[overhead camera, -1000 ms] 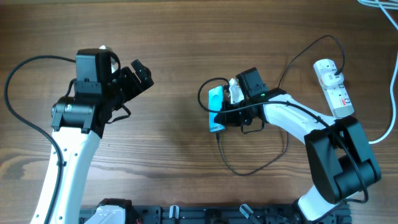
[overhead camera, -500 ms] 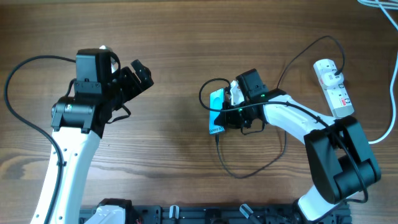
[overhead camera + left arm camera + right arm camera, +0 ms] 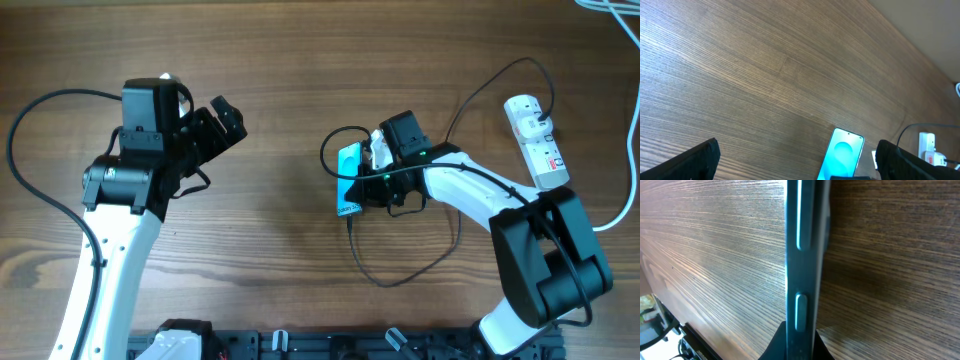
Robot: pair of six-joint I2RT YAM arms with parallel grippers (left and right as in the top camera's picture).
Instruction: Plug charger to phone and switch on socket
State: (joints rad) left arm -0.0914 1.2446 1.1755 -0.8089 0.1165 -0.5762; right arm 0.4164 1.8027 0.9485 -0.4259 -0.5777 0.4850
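The phone, its teal screen lit, stands tilted on one long edge at the table's middle. My right gripper is shut on it. The right wrist view shows the phone edge-on, its side buttons facing me, clamped between my right gripper's black fingers. The charger, a thin black cable, runs from the white socket in a loop to just below the phone's lower end; I cannot tell whether its tip is in the port. My left gripper hangs open far to the left, with the phone in its view.
The socket's thick white cord leaves at the right edge. The right arm's white links lie between phone and socket. The left arm's black cable arcs at the far left. The socket shows small at the left wrist view's lower right.
My right gripper has shifted the phone very slightly to the right and down. The left arm has not moved.
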